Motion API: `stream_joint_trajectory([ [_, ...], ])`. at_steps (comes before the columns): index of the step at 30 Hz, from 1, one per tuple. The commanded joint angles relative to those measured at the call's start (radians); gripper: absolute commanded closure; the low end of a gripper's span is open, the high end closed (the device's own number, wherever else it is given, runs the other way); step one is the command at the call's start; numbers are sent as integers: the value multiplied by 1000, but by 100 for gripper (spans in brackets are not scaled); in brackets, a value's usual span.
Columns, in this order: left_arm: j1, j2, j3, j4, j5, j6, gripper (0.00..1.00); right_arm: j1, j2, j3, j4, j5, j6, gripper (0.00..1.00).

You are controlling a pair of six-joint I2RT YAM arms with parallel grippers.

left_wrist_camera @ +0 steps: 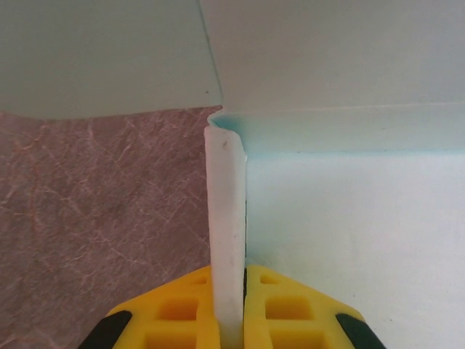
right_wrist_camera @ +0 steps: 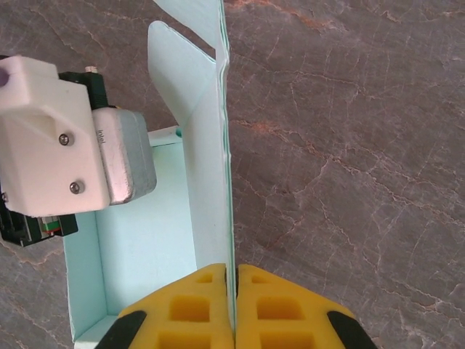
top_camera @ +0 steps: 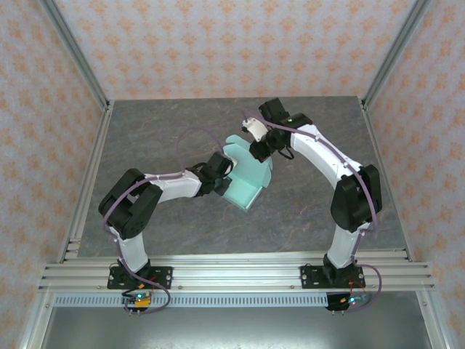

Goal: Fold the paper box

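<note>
My left gripper (left_wrist_camera: 231, 278) is shut tight on a flap of the box (top_camera: 247, 174). The box is in the middle of the table (top_camera: 305, 211), between my two arms. My right gripper (right_wrist_camera: 234, 275) pinches a thin side wall.

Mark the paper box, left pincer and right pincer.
paper box (top_camera: 245, 176), top external view, flat mint panel.
left pincer (left_wrist_camera: 232, 313), left wrist view, between its yellow fingertips.
right pincer (right_wrist_camera: 234, 309), right wrist view, between its yellow fingertips.
</note>
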Motion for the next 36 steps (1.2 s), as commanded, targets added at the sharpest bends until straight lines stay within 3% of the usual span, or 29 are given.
stream_joint_trajectory([
  [1,-15,-13,-4,-42,-120,24,100,1,-41,-14,55,39,44,96],
  [4,-15,-23,-12,-30,-73,6,81,2,-31,-17,44,52,26,96],
  [8,39,-82,-57,49,157,-69,61,1,-12,-14,15,88,-32,96],
  [13,92,-157,-68,44,270,-121,52,1,8,-7,-11,97,-67,96],
  [18,149,-194,-68,19,328,-163,50,1,13,-4,-14,87,-80,96],
  [25,151,-97,-18,-42,378,-114,51,1,32,21,-28,48,-111,96],
  [27,136,-75,-5,-55,323,-106,53,1,33,26,-24,46,-111,97],
  [29,131,-53,9,-69,278,-97,66,1,33,28,-22,52,-112,97],
  [31,129,-33,17,-78,234,-90,84,1,35,31,-23,51,-112,97],
  [36,84,-30,10,-81,165,-42,94,2,25,27,-7,44,-105,98],
])
